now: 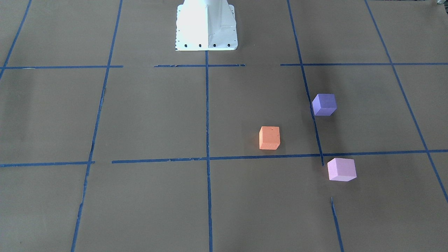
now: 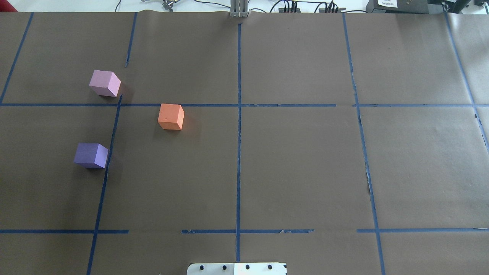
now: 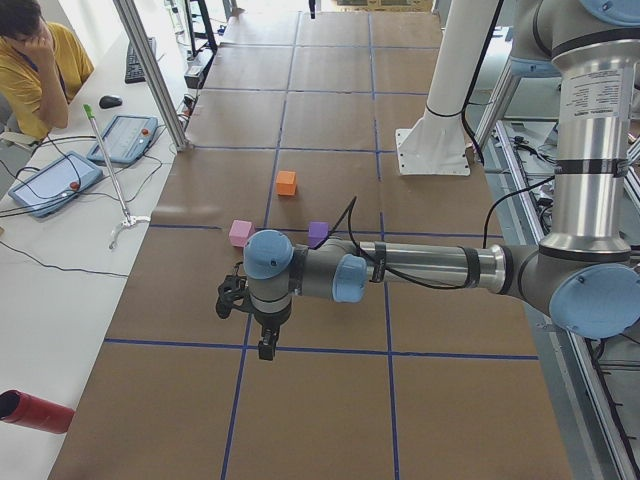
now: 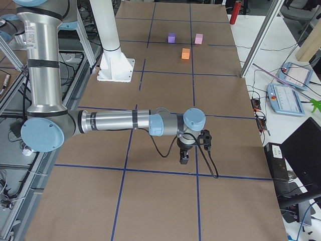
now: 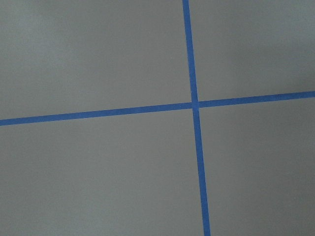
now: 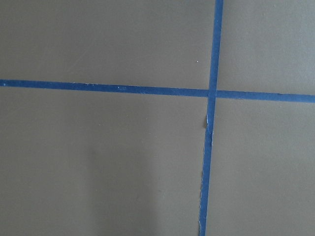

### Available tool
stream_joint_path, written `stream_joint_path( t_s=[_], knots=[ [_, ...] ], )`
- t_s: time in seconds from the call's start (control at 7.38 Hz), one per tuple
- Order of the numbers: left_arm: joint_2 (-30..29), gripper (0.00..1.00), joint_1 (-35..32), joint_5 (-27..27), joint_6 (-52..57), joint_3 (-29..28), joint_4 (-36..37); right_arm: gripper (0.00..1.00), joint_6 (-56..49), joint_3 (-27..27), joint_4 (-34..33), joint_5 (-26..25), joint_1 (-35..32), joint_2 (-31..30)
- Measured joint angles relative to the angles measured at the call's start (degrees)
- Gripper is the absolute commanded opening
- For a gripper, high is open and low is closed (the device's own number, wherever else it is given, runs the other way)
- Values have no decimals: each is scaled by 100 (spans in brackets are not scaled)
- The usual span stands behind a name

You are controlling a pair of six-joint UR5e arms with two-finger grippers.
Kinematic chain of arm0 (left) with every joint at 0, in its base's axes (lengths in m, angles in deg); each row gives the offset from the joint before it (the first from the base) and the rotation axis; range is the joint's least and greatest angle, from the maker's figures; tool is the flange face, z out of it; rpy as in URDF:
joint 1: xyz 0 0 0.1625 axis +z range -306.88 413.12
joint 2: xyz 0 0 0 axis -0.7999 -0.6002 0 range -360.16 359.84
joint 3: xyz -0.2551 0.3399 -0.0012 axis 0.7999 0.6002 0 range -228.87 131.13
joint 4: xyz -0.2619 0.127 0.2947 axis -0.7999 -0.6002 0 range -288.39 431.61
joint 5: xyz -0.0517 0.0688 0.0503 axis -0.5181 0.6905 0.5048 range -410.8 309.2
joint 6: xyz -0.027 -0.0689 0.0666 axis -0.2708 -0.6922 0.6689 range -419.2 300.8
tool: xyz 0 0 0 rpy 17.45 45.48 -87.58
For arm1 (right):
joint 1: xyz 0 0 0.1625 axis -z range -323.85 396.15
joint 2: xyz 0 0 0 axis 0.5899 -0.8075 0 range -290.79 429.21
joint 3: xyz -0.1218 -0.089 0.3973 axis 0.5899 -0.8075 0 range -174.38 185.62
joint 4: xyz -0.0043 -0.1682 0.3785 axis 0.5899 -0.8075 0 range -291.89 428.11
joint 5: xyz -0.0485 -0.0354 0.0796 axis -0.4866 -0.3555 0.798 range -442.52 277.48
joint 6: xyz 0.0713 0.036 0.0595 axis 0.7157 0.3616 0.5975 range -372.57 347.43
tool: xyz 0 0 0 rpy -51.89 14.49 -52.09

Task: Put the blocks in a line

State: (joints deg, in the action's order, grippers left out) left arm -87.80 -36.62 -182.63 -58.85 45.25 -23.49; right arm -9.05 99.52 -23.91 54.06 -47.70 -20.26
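Nothing is lined up yet. The orange block (image 2: 170,116), purple block (image 2: 91,155) and pink block (image 2: 104,83), matte foam-like cubes, sit scattered on the paper-covered bench (image 2: 305,160). They lie well apart from both jaws and nearer the left jaws, which probably should reach first. Whether either pair is released or clenched cannot be told.

No legible text; label (image 2: 387,3) on black box (image 2: 405,7) too small
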Motion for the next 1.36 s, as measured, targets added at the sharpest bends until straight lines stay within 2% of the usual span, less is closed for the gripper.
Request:
stream_joint_path(
  t_s=[0.54,0.95,1.08,1.36],
  knots=[
    [-30,100,55,3,-38,76,-18,100,0,-3,0,0,0,0],
    [-622,100,763,-1,-190,294,-21,100,0,-3,0,0,0,0],
    [-855,100,1119,-8,-713,336,-26,100,0,1,0,0,0,0],
    [-1564,100,2016,-13,-2600,398,-155,100,0,2,0,0,0,0]
  ],
)
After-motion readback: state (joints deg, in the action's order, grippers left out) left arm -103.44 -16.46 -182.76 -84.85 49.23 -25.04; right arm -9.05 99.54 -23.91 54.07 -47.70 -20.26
